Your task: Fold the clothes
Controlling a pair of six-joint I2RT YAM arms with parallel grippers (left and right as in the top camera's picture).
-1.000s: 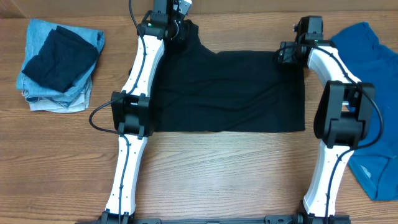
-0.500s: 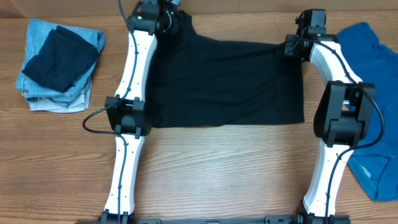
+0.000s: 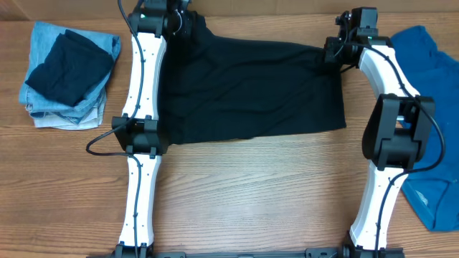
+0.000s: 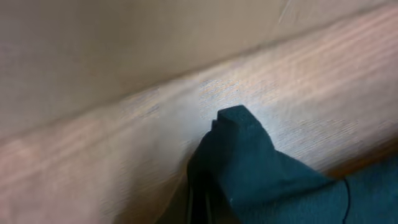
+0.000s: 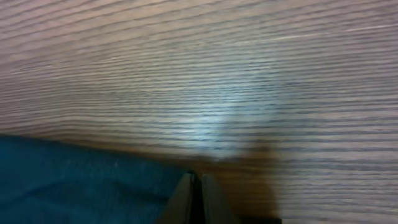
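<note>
Left gripper (image 3: 186,18) and right gripper (image 3: 332,53) each pinched shut on a far corner of black garment (image 3: 251,93), cloth spread between and nearward on table (image 3: 251,193). Fold under way; next, probably carrying both corners evenly toward near hem.

Table (image 3: 251,193) front open — clothes stack (image 3: 68,72) left.

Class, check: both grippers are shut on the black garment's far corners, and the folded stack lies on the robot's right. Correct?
No. The overhead view shows the folded stack on the robot's left. The left gripper and right gripper are shut on far corners of the black garment.
</note>
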